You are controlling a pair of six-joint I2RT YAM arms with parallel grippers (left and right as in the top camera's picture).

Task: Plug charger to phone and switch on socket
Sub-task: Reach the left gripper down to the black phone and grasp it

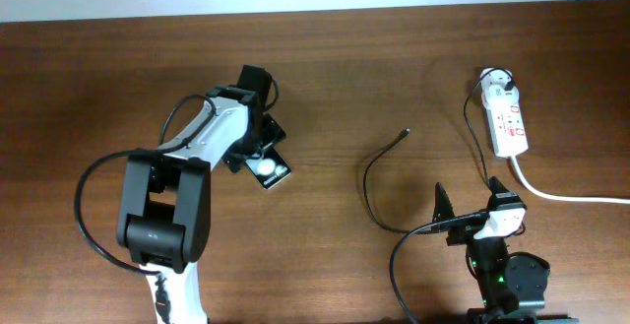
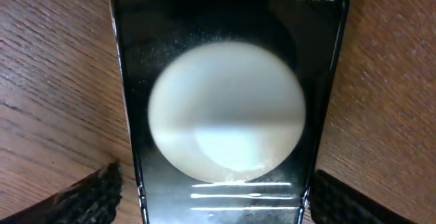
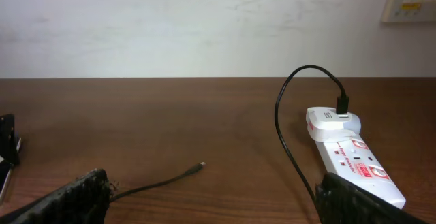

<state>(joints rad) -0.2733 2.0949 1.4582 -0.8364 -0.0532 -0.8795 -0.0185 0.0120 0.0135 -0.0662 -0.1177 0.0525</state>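
Overhead alone showed the layout: the phone (image 1: 275, 172) lay under the left gripper (image 1: 258, 159), with bare table (image 1: 98, 78) all round it and the charger (image 1: 368, 180) tip lying loose, well apart from the phone on the side toward the socket (image 1: 508, 119). Left wrist alone showed the phone's 100% mark and the fingers (image 2: 82, 198) spread just outside its long edges, contact unclear. The right gripper (image 3: 216, 200), far from the phone, gaped wide and empty
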